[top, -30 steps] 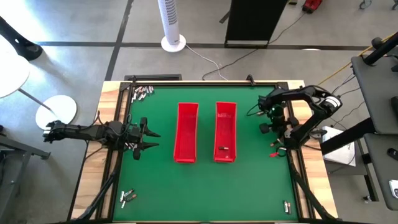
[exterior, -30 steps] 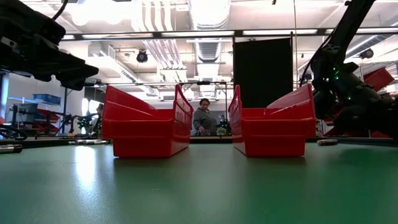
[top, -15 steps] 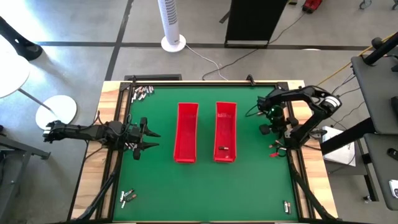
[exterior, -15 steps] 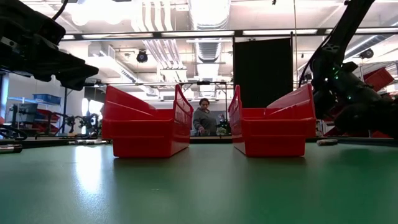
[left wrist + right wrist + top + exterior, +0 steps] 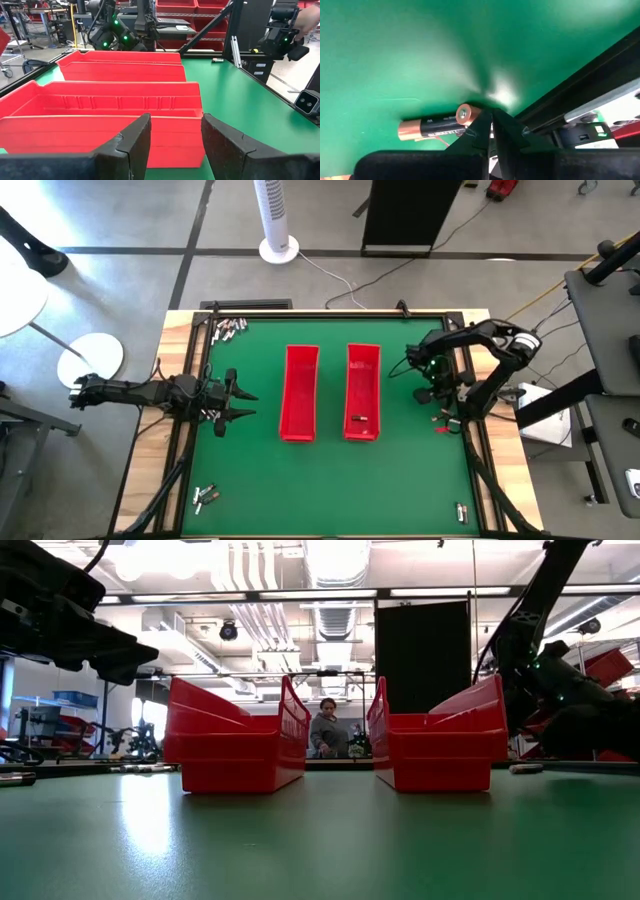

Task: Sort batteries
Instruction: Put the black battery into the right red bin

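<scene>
The left claw [image 5: 243, 406] hangs well above the green counter [image 5: 400, 480], to the left of the left red tray [image 5: 299, 394], and its two dark fingers [image 5: 131, 142] stand apart with nothing between them. In the left wrist view those fingers point at the long side of that tray, and the second tray sits behind it. Some batteries [image 5: 228, 328] lie in a small bunch at the far left corner of the counter, to the left of and just behind the left red tray. Another small bunch [image 5: 205, 496] lies at the near left corner, well in front of that tray. The left red tray looks bare inside from above. Just to its right stands the right red tray [image 5: 363, 392], and a small dark battery [image 5: 358, 420] lies inside it near the front end. The two trays stand side by side with a gap between them. Through that gap, in the low view, a person [image 5: 325, 729] shows far off in the room. To the right of the right red tray is the right claw [image 5: 437, 389], low over the counter by its right edge. Its fingers are shut tight together. In the right wrist view a black battery with copper ends [image 5: 437, 126] lies on the green right by the fingertips; its writing is too small to read. Two more batteries lie at the near right corner.
</scene>
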